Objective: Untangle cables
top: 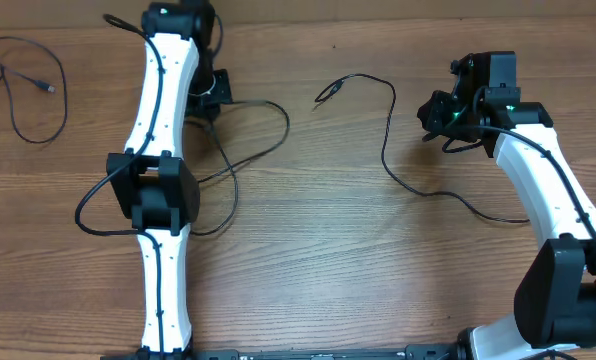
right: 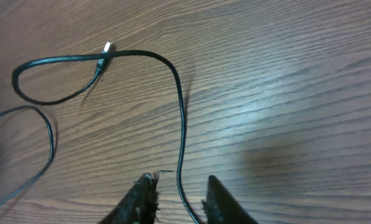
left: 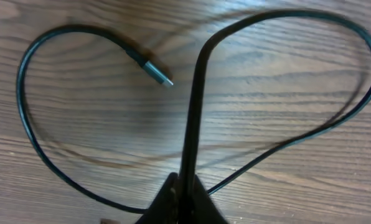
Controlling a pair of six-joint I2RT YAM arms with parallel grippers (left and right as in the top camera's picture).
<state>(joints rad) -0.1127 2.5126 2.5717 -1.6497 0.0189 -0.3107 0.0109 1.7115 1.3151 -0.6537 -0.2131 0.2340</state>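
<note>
Black cables (left: pixel 195 99) lie spread apart — left jaws pinch one loop.

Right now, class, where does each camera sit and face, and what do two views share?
Overhead: above the table, facing down on left arm, right arm, cables.
Left wrist: from the left arm, looks past its shut left tool at the looped cable it pinches.
Right wrist: from the right arm, looks past its open right tool at the right cable.
Shared: overhead also shows the right cable.
</note>
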